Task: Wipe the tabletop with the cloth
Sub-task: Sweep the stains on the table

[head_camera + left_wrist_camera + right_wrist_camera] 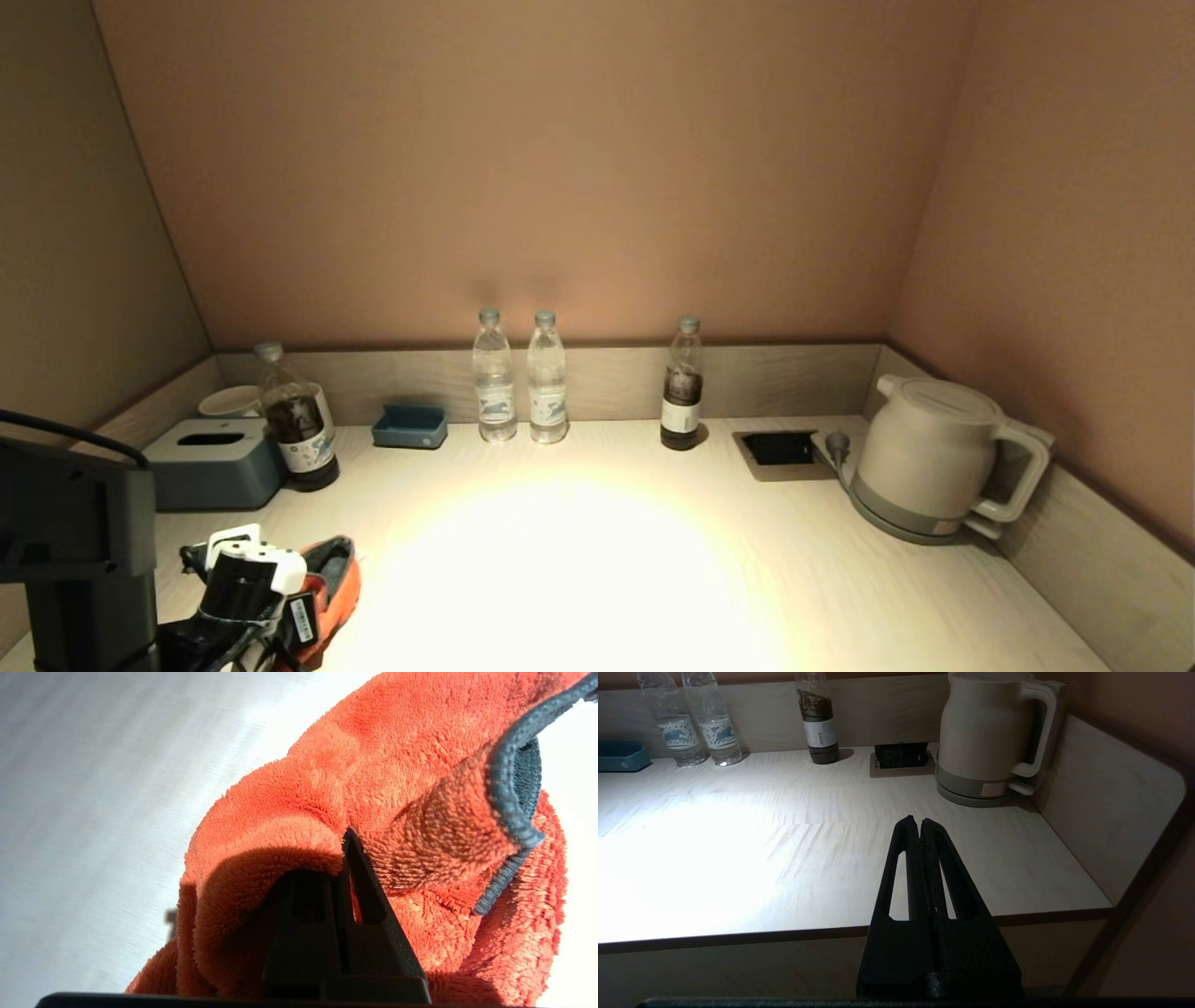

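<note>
- Orange cloth (373,788) with a grey hem sits bunched at the near left corner of the counter (607,560), and my left claw (348,844) is clamped on a fold of it.
- My right claw (920,828) hangs off the counter's front edge, fingers pressed together on nothing.
- Labels: two clear water bottles (519,378) carry pale bands, two dark-drink bottles (682,385) carry white ones; none of the print is readable.
- Pale wood-grain covers the counter, with a bright pool of light mid-surface and a low matching rim.
- Tan walls enclose the alcove; a cream kettle (934,457) stands at the right, beside a recessed socket (780,450).
</note>
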`<state>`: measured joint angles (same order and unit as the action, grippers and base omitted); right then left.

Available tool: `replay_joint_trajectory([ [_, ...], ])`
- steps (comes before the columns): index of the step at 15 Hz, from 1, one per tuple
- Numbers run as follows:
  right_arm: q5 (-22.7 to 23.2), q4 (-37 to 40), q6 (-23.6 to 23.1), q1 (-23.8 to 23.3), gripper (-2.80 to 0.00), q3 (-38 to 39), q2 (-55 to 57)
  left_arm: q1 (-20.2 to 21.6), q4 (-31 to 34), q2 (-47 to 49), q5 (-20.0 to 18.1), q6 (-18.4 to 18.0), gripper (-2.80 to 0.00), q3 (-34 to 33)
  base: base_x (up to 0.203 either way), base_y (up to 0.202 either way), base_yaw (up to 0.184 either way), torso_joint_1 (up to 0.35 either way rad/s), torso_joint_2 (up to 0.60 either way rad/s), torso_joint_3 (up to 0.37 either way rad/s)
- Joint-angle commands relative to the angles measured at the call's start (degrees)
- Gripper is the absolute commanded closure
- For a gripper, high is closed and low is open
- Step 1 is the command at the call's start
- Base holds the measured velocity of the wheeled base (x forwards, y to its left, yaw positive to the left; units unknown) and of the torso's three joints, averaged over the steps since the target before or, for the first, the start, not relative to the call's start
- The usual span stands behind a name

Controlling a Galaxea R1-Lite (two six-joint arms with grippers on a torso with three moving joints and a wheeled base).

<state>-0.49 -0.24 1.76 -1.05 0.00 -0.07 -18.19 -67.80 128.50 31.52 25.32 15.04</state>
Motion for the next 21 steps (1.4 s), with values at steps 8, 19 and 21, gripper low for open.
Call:
replay_joint_trajectory([
  [8,-0.03,-0.02,0.00,-0.01,0.00,0.00,0.07,-13.63,-0.31,-0.53,2.50,0.87,0.00,2.45,0.000,0.000,0.000,0.000,0.00,0.000],
  [19,-0.03,-0.02,0.00,-0.01,0.00,0.00,0.07,-26.64,13.20,0.34,5.19,-6.58,0.00,24.21,0.000,0.000,0.000,0.000,0.00,0.000],
  [21,-0.03,-0.02,0.00,-0.01,0.00,0.00,0.07,-28.04,17.18,1.03,5.21,-6.67,0.00,28.57,0.000,0.000,0.000,0.000,0.00,0.000],
])
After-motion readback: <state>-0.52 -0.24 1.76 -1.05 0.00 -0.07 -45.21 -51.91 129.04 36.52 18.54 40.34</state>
